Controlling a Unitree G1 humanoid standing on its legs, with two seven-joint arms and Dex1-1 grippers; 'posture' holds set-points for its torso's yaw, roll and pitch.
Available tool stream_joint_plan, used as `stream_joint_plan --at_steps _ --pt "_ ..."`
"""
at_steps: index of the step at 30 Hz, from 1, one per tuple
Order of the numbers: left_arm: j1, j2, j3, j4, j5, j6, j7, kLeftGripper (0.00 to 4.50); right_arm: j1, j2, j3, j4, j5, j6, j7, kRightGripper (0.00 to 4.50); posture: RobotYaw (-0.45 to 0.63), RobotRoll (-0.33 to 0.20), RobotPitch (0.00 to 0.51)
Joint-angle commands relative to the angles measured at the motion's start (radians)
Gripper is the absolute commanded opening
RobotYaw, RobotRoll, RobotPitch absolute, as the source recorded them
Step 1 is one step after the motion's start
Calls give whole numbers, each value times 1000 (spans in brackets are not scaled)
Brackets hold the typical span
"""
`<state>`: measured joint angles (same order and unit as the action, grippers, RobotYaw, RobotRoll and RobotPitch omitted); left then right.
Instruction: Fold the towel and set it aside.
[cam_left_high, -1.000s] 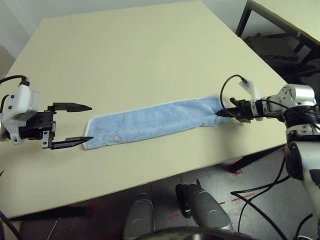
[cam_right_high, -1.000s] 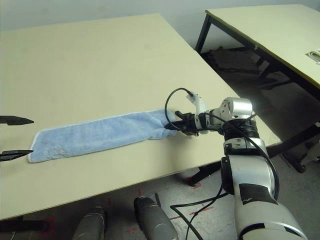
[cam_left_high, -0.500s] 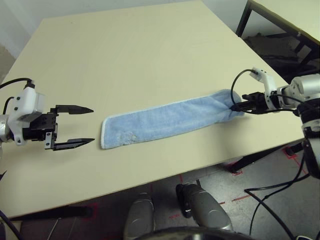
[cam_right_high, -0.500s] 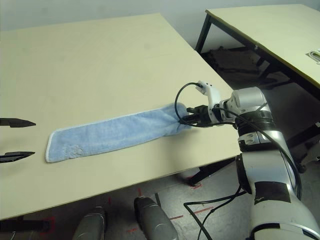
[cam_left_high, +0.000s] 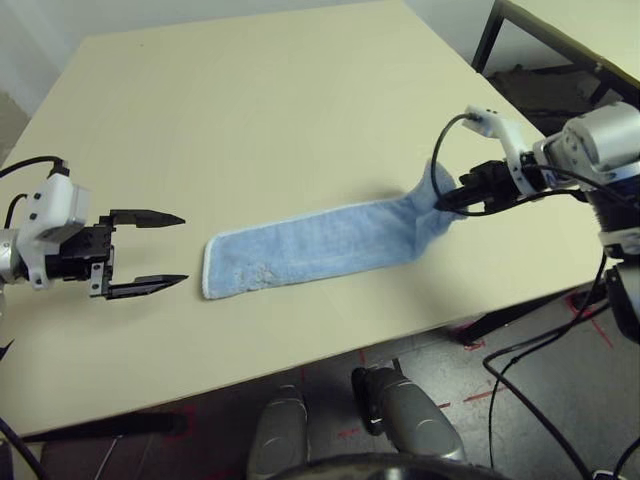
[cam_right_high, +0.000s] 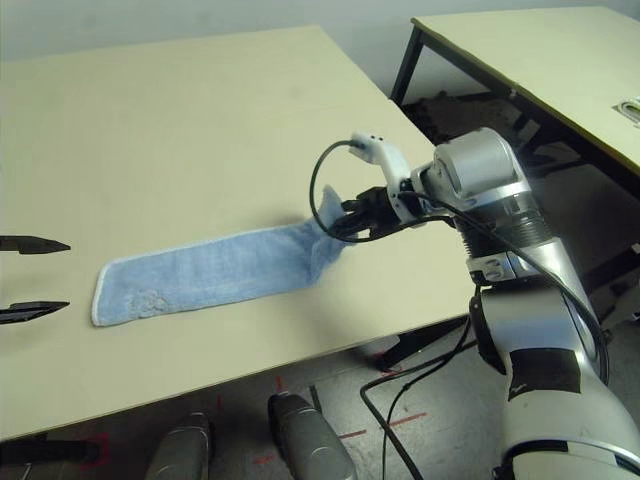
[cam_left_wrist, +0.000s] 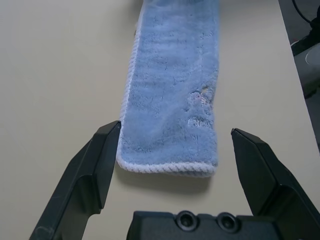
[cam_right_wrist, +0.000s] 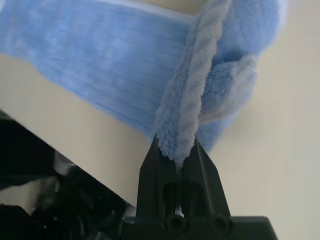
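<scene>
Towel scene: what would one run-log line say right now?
towel: right end lifted | right end effector: pinching it | left end effector: open, apart

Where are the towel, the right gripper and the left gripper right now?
towel (cam_left_high: 310, 248): left eye view, middle of the flat strip.
right gripper (cam_left_high: 443, 203): left eye view, fingertips pinching the towel's lifted end.
left gripper (cam_left_high: 172, 249): left eye view, gap between open fingertips.

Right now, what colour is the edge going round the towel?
White, a thin stitched border around the light-blue towel. The left wrist view shows it best.
</scene>
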<state>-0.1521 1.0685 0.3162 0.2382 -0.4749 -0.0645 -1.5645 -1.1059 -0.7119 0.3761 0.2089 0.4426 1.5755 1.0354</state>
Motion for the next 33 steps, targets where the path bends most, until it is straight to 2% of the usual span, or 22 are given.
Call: stream_joint_plan --at_steps 1,4,7,10,17,20,23,26,31,33 --pt "-3 -11 -14 7 13 -7 7 4500 13 32 -13 -56 82 39 -67 39 -86 0 147" --pt "-6 -15 -15 11 16 -8 11 4500 26 74 -48 -60 156 39 -137 39 -83 0 148" --pt "-7 -16 -15 15 19 -9 19 4500 35 124 -86 -58 281 39 -236 746 -77 0 150" --pt "-8 -13 -10 27 22 -14 20 4500 47 114 -89 -69 414 39 -326 1844 -77 0 150" --pt "-26 -13 -25 50 33 -20 20 4500 19 135 -171 13 676 39 -571 4391 -84 0 147" --pt "-39 -15 -33 61 38 -24 19 4500 23 114 -179 16 760 39 -640 4454 -93 0 143" --pt "-50 -17 -37 71 43 -28 16 4500 38 113 -221 7 797 39 -694 4454 -95 0 142" --pt "-56 -19 -39 75 45 -31 16 4500 130 135 -289 -112 677 -57 -734 4454 -95 0 143" --pt "-55 -23 -32 69 40 -25 31 4500 334 154 -289 -304 499 -300 -721 4454 -93 0 147" --pt "-47 -25 -23 59 37 -19 48 4500 420 199 -311 -338 435 -401 -745 4189 -93 0 147"
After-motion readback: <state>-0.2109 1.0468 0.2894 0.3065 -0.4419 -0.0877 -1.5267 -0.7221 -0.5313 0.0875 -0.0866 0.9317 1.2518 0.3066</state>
